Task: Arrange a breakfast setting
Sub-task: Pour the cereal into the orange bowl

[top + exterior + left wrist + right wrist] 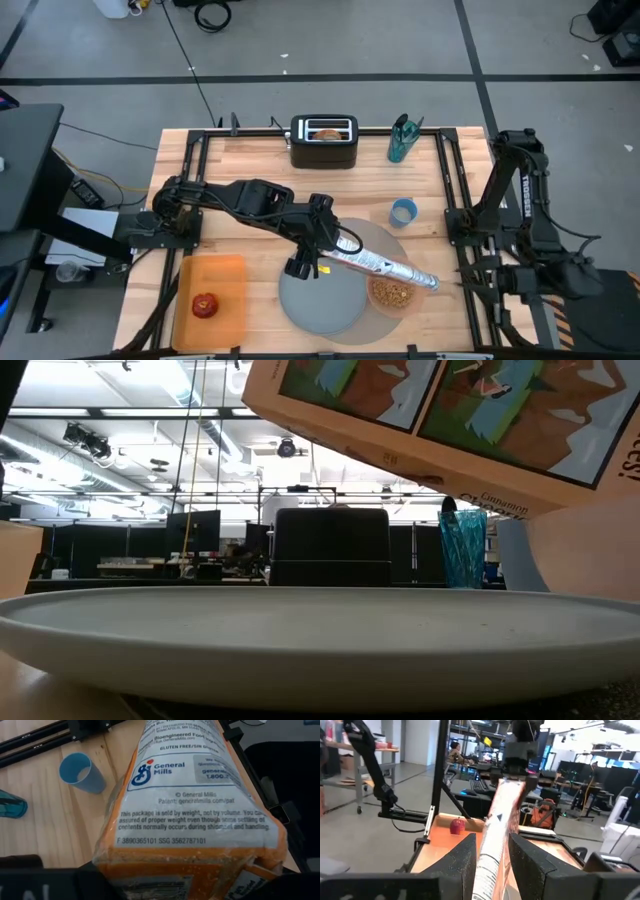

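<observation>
My left gripper is shut on a cereal box held slanting over the large round grey mat. The box's far end hangs over the translucent pink bowl, which holds brown cereal. The grey-blue plate lies on the mat beside the bowl. The bagel sticks out of the black toaster. The small red apple lies on the orange tray. My right gripper is open and empty at the table's right edge. A dark spoon stands in the teal glass. My left gripper holds the cereal box by its closed bottom end, the end toward the table's left. The fingers show at the bottom of the left wrist view. The box is lifted clear of the table and slants down toward the right, with its other end over the bowl.
A blue cup stands right of the mat's far side. A teal glass stands at the far edge beside the toaster. The right arm is moving at the table's right edge. Black rails run along both sides of the table.
</observation>
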Motion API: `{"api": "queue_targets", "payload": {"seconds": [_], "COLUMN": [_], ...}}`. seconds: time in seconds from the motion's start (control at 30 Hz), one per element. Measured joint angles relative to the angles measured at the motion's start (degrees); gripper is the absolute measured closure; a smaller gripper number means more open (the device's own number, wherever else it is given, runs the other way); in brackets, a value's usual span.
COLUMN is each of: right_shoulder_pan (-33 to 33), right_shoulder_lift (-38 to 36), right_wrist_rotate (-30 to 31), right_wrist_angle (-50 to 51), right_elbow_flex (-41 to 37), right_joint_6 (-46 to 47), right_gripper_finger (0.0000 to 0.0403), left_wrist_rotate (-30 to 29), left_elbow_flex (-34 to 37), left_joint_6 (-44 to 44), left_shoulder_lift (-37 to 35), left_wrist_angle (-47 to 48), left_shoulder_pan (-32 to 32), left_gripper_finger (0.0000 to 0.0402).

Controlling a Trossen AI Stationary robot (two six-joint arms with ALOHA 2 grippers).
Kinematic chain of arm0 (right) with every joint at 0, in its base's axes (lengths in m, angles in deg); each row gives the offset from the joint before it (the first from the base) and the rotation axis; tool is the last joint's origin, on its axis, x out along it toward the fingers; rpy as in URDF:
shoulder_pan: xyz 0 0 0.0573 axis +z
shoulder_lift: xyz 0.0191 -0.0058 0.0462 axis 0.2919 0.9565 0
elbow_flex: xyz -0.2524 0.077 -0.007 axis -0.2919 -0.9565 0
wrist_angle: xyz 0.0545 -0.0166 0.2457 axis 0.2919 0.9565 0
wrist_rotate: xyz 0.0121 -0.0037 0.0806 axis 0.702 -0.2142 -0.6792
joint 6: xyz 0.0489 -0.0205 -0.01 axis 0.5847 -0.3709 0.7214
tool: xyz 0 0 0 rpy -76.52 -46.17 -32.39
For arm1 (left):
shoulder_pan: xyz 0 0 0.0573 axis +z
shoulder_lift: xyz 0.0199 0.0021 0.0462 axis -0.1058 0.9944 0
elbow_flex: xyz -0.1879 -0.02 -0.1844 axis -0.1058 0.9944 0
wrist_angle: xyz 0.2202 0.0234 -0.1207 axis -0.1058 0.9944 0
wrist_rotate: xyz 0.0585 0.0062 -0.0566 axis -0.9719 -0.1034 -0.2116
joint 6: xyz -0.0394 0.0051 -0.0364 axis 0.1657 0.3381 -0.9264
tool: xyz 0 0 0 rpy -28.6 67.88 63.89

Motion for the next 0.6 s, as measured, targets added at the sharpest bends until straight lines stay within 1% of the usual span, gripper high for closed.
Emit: {"api": "queue_targets", "payload": {"seconds": [0.07, 0.13, 0.33, 0.47, 0.6], "right_shoulder_pan": [-1.6, -2.37, -1.86, -1.71, -1.68], "right_shoulder_lift": [-0.08, -0.07, -0.1, -0.06, -0.08], "right_wrist_rotate": [-3.03, -4.78, -5.33, -7.5, -9.35], "right_wrist_angle": [0.07, 0.46, 7.77, 12.76, 13.95], "right_elbow_flex": [-1.52, -2.83, -5.22, -8.09, -10.26], "right_joint_6": [1.73, 2.6, 7.42, 11.3, 12.03], "right_gripper_finger": [0.0282, 0.0282, 0.0282, 0.0282, 0.0282], "left_wrist_rotate": [0.0, 0.02, 0.02, 0.07, 0.05], "left_elbow_flex": [0.0, 0.0, 0.0, 0.0, 0.0], "left_joint_6": [-0.03, -0.09, -0.44, -1.07, -1.56], "left_shoulder_lift": [0.0, 0.0, 0.01, 0.02, 0.02], "left_wrist_angle": [0.04, 0.24, 1.99, 1.71, 1.74], "left_shoulder_pan": [-0.02, -0.02, -0.02, -0.07, -0.07], "left_gripper_finger": [0.0191, 0.0191, 0.0191, 0.0191, 0.0191]}}
